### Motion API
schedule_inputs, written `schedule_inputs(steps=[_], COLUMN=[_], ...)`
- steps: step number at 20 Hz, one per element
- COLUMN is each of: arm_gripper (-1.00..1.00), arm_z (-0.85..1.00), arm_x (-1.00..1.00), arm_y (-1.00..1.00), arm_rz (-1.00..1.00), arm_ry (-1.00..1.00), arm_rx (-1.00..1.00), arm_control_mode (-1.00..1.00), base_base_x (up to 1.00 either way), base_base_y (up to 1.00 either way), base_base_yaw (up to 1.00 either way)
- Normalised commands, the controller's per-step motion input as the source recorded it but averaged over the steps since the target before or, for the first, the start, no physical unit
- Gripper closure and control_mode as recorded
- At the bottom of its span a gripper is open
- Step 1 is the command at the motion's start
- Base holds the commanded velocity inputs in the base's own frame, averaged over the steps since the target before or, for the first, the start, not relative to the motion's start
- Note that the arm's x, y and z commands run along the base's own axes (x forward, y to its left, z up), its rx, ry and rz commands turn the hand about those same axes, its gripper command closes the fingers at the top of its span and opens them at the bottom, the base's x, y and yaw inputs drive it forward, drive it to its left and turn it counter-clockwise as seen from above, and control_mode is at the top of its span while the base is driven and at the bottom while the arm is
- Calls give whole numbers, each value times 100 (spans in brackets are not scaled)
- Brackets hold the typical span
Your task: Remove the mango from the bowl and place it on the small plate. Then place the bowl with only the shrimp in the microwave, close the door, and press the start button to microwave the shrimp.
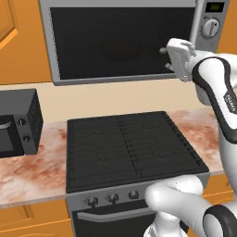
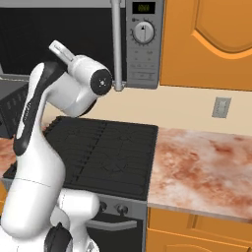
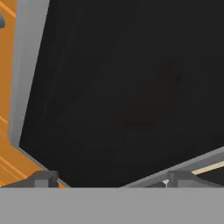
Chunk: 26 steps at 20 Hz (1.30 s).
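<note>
My gripper [image 3: 107,180] was up right against the big silver-grey microwave [image 1: 125,39], looking at its wide grey-framed door [image 1: 121,44] with the dark window, which was closed. My jaws sat spread fairly wide with nothing between them. Black gas stovetop [image 1: 132,146] was below, with the marbled reddish tabletop [image 2: 197,162] beside it and a black toaster oven [image 1: 18,122] off to the left.

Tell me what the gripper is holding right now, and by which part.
Nothing. The gripper is open, its fingertips spread apart with only the dark window of the microwave door between them.
</note>
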Motion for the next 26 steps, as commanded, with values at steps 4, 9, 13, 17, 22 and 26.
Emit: schedule_inputs(steps=[4,9,13,17,22,26], arm_gripper=[-100,-100,-100,-100,-100,-100], arm_z=[0,-9,-22,-81,-19,0], arm_x=[-39,-14,3,3,25,34], arm_y=[-100,-100,-99,-79,-74,-39], arm_rz=[-2,-10,-1,5,11,-9], arm_ry=[6,10,-6,-31,-13,20], arm_rx=[12,24,16,0,8,8], arm_control_mode=[-100,-100,-100,-100,-100,-100], base_base_x=[0,0,0,0,0,0], base_base_y=[0,0,0,0,0,0], base_base_yaw=[0,0,0,0,0,0])
